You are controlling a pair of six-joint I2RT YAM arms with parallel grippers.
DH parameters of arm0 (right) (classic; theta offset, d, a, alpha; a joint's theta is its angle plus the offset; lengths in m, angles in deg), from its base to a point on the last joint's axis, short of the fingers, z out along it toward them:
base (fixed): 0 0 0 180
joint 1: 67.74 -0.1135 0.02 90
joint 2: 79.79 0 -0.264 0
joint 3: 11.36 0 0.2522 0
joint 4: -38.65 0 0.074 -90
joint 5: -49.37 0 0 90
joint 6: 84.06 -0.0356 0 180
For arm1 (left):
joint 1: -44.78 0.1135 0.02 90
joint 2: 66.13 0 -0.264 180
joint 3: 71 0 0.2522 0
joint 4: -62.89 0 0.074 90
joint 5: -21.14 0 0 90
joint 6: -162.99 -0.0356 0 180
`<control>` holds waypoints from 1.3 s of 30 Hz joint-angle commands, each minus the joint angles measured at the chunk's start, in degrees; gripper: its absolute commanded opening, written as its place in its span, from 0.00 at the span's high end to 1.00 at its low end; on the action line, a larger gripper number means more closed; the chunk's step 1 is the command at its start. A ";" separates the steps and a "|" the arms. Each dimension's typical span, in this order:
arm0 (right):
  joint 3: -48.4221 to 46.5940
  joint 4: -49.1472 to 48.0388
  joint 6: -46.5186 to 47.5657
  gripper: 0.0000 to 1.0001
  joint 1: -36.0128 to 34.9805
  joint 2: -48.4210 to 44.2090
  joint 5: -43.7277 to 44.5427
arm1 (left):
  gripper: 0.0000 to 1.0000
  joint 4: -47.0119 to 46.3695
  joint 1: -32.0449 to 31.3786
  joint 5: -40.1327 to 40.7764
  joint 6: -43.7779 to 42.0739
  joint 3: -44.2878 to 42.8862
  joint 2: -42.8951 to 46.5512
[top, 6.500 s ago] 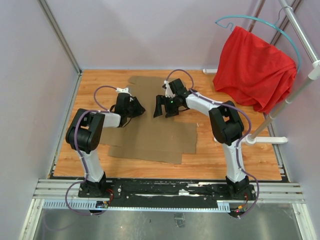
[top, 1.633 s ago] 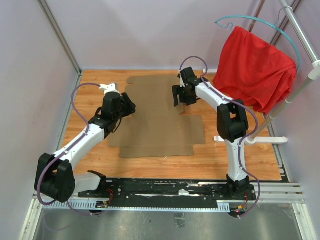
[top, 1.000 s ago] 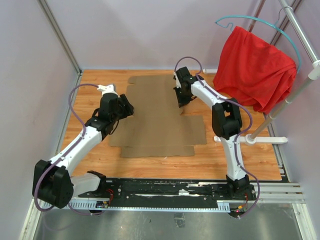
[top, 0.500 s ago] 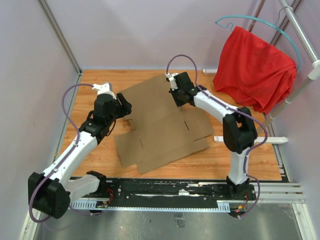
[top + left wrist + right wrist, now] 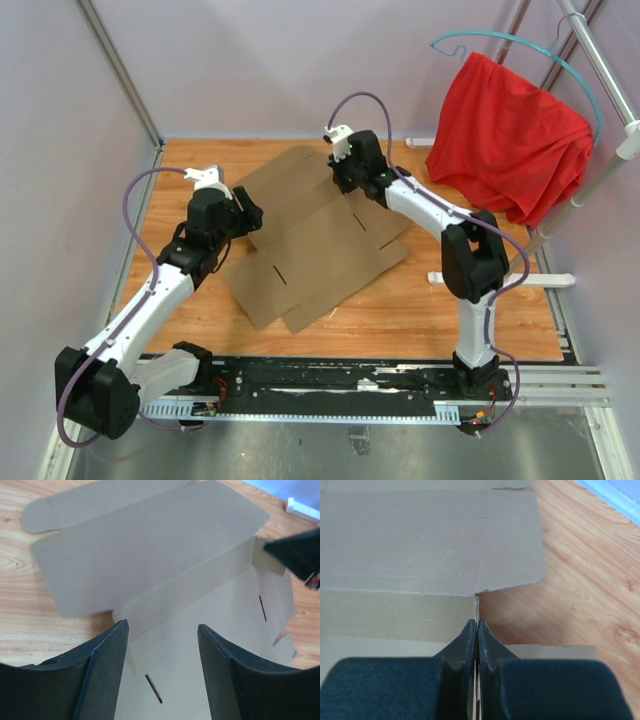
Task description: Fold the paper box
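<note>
Desk: a wooden top with pale walls on three sides and the arm bases at its near edge.
Paper box: a brown cardboard sheet, partly folded, its far side raised. It lies askew across the middle of the desk, with one corner near the far edge and another pointing toward the near left. Creases and small slots show on it.
Red cloth: hangs from a teal hanger above the desk's far right corner, apart from the sheet.
Left gripper: sits over the sheet's left side, jaws fairly wide with nothing between them. The fingers do not touch the cardboard.
Right gripper: at the sheet's far edge, fingers pressed together and pinching the cardboard beside a notch between two flaps.
</note>
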 commanded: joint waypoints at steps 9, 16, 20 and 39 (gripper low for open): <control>-11.51 20.60 -23.88 0.99 3.87 10.38 -2.05 | 0.36 5.65 0.24 -0.55 -0.56 -1.49 -4.09; -7.95 23.07 -26.62 0.93 2.70 9.56 -4.78 | 0.36 5.81 0.29 -1.01 0.24 0.83 -4.27; -7.84 21.67 -22.81 0.33 0.98 9.44 -11.68 | 0.36 4.45 0.29 -2.24 0.95 2.13 -4.60; -7.76 20.12 -23.80 0.30 0.01 14.56 -14.52 | 0.44 -5.86 -0.94 -12.06 4.27 10.20 -14.76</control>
